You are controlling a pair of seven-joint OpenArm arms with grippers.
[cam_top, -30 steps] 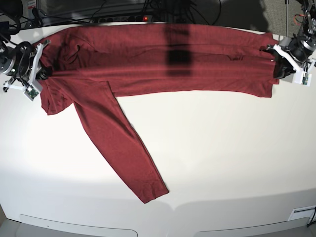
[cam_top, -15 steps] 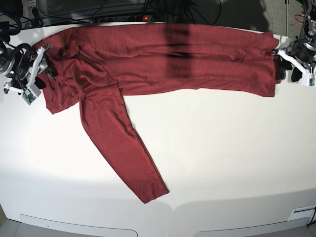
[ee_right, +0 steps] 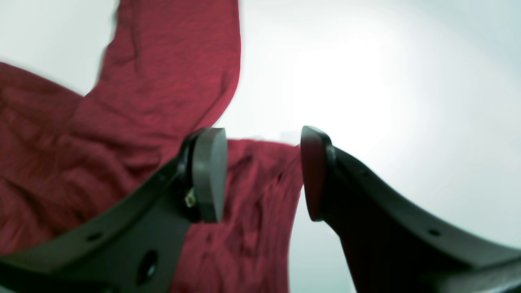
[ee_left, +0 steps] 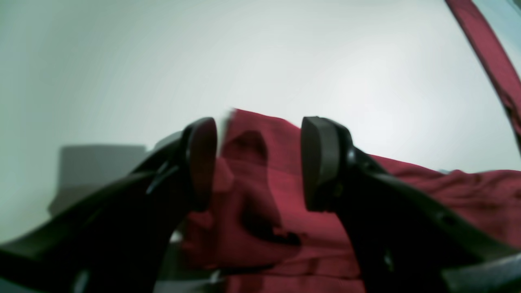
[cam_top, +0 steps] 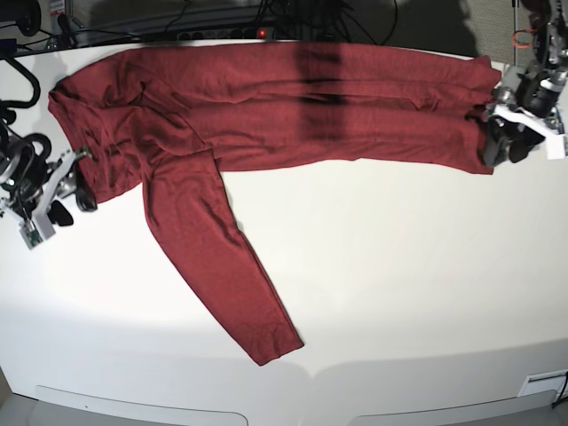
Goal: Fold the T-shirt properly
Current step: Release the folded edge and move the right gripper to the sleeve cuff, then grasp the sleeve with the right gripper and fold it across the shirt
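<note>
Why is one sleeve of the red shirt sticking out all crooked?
The T-shirt lies folded in a long band across the far side of the table, but one sleeve trails loose, slanting toward the near edge. It has not been folded in.

T-shirt [cam_top: 293, 98] spans the table's [cam_top: 408, 293] far edge; one sleeve angles toward the near edge. Table right of that sleeve is bare, reachable. Cables crowd behind the T-shirt.
</note>
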